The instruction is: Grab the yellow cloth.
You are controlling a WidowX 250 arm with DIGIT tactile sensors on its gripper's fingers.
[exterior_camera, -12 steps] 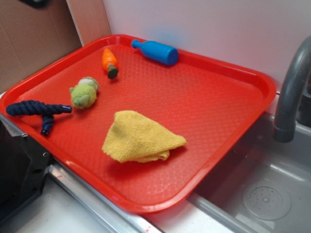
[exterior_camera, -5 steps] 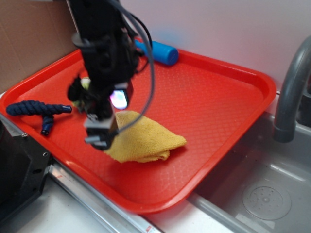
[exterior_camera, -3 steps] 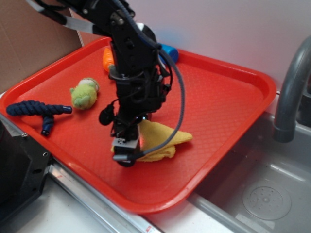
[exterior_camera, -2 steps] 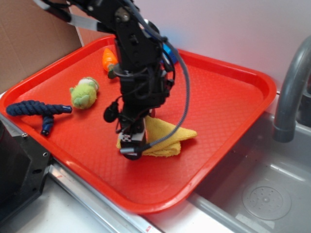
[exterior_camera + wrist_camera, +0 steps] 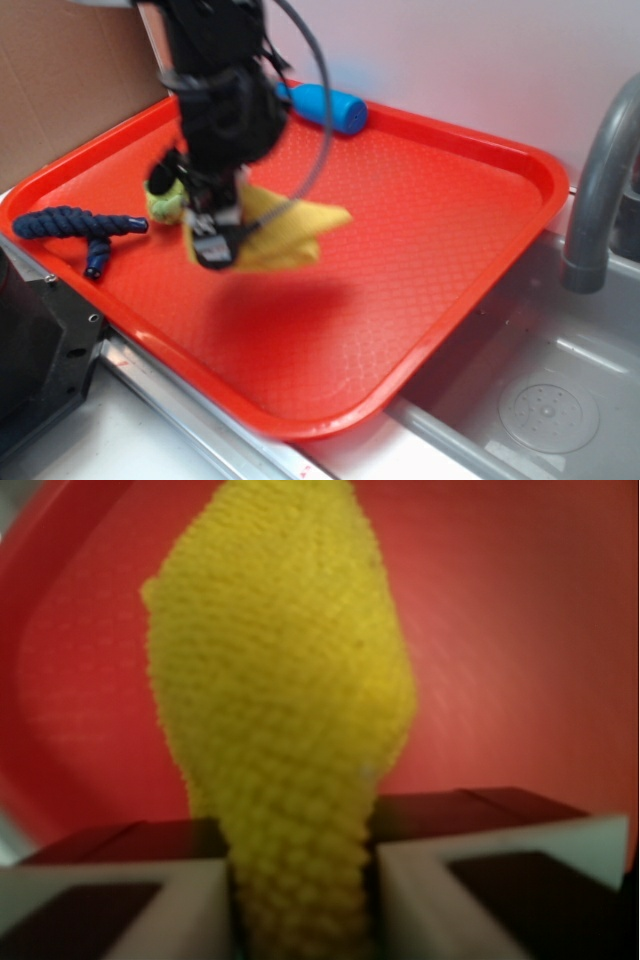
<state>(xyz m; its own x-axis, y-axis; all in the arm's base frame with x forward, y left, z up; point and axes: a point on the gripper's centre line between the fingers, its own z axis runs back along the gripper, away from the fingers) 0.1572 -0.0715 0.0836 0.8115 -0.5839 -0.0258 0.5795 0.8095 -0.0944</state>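
Fingers (image 5: 110, 900): closed on the yellow cloth, one pad pressed to each side of a bunched fold, as the wrist view shows.
Gripper (image 5: 213, 248): blurred in the exterior view, hanging above the red tray with cloth trailing from its tip.
Yellow cloth (image 5: 285, 232): pinched between the fingers, most of it draped beyond and to one side of them; appears clear of the tray, with a dark shadow on the surface beneath.
Cloth in wrist view (image 5: 280, 680): fanning out wide just past the fingertips, nubby weave plain to see, narrowing to a thin neck where clamped.
Red tray (image 5: 450, 250): below the fingers, bare where the shadow falls.
Plush toy (image 5: 165, 200): yellow-green, just behind the fingers, partly hidden by the arm; not part of the grip.
Blue rope (image 5: 75, 225): well off to the side of the fingers, lying on the tray.
Blue bottle (image 5: 330, 107): far beyond the fingers, at the tray's back rim.
Done: cloth seized and apparently raised.
Left: little, judging by this; only keeping the hold secure, since the pinch takes a narrow fold.
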